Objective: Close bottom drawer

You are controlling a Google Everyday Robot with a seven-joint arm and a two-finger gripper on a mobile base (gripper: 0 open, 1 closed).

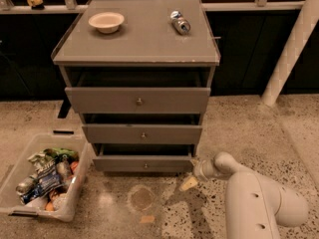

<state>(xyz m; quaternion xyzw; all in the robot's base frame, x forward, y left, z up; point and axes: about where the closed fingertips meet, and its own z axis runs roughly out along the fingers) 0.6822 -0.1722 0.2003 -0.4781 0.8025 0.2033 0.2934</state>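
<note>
Bottom drawer point(144, 164): grey flat front, slimmest of three, tiny round knob at centre. Stands slightly out from the cabinet (dark gap above its top edge). Gripper point(189, 182) low beside its right corner.

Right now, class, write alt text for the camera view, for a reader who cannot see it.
A white robot arm reaches low, its gripper at the right end of the bottom drawer of a grey three-drawer cabinet. A bowl and a can sit on top; a bin of packets stands on the floor at left.
</note>
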